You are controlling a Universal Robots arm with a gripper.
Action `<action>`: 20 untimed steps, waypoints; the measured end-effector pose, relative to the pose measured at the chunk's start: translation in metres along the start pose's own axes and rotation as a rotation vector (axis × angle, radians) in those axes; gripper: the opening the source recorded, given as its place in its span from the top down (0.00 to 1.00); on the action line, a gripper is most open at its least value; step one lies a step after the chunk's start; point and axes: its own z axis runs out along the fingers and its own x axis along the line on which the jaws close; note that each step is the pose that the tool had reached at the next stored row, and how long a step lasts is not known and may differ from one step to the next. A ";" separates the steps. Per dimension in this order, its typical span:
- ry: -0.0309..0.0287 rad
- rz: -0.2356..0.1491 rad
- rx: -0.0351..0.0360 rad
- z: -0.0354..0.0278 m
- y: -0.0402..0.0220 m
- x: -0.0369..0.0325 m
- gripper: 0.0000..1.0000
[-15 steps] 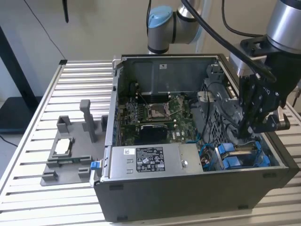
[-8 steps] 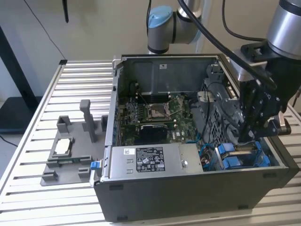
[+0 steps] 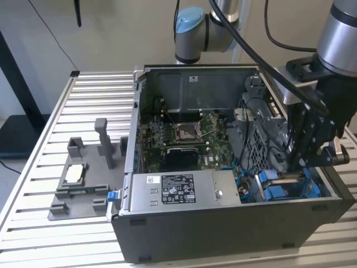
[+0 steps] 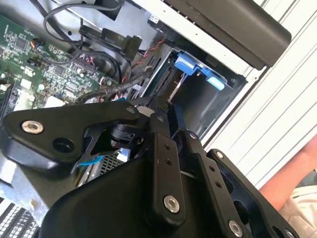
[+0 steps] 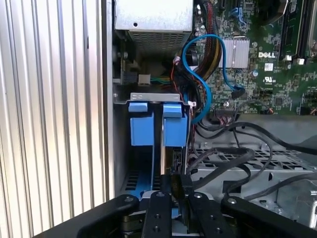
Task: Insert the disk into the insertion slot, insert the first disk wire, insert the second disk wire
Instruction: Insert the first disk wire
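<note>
Disk (image 5: 174, 158) stands on edge in the insertion slot (image 5: 121, 158), the dark bay in the corner of the open computer case (image 3: 223, 229) at the exterior view's right. In the first wrist view it shows edge-on as a thin slab capped at its far end by a blue tab (image 5: 175, 124). A second blue tab (image 5: 141, 124) sits just beside it across a narrow gap. How deep the disk sits in the slot I cannot tell.

The end effector (image 5: 177, 184) reaches down into the case over the slot. Its black fingers (image 5: 186, 184) are drawn close together beside the near edge of the disk. In both wrist views the black linkages fold inward to a narrow point beside that edge.

Black cables (image 5: 233, 156) lie across the perforated grey cage (image 5: 257, 166) next to the slot; whether any of them reaches the disk I cannot tell. A blue cable (image 5: 210, 64) loops over the green motherboard (image 5: 277, 59) and down towards the blue tabs. A silver power-supply box (image 3: 178, 190) lies along the case's near side in the exterior view.

The case rests on a slatted metal tabletop (image 3: 95, 100). A grey fixture (image 3: 83, 178) stands on the tabletop near the case, on the exterior view's left.
</note>
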 end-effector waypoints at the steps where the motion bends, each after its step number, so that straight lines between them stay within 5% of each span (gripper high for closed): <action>1: -0.0001 0.000 0.0020 0.0003 -0.0007 0.0006 0.81; 20: -0.0006 0.000 0.0024 0.0009 -0.0042 0.0014 0.81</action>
